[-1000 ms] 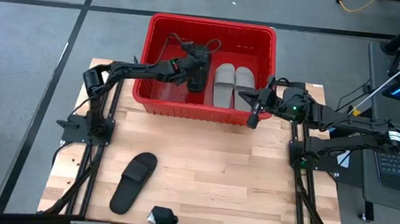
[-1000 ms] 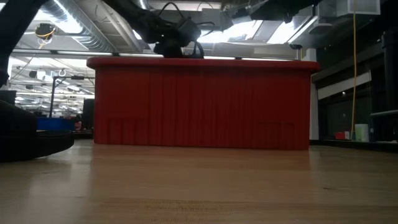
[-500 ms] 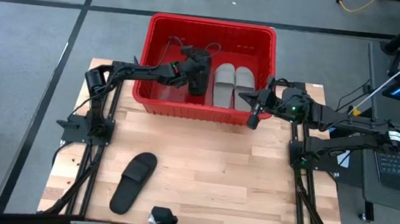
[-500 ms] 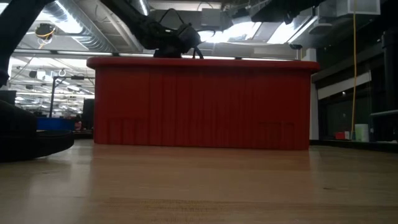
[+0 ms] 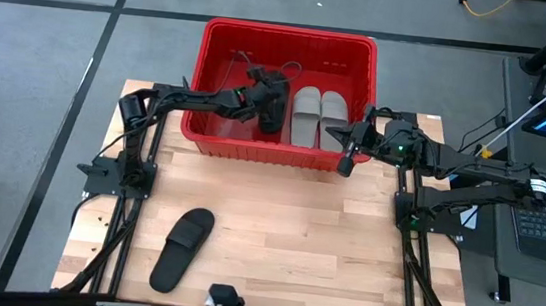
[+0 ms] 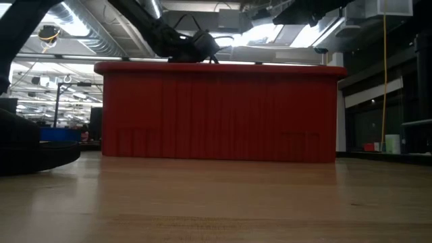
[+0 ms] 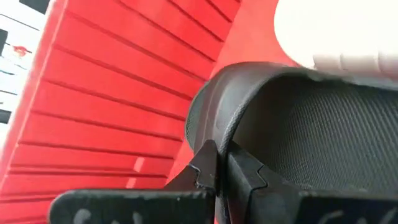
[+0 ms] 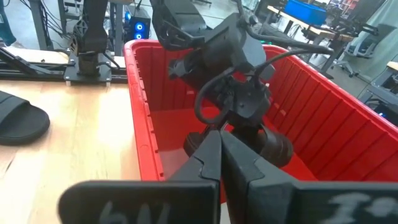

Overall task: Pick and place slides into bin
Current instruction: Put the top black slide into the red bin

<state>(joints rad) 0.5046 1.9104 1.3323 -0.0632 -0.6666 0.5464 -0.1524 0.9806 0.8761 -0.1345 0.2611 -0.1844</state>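
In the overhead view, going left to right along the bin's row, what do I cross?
Left arm's base → left claw shut on a black slide inside the bin → two grey slides → right claw at the bin's right corner.

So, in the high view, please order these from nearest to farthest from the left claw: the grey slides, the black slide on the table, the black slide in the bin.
1. Black slide in the bin: gripped by the left claw.
2. Grey slides: beside it in the bin, toward the right arm.
3. Black slide on the table: far off, near the table's front edge.
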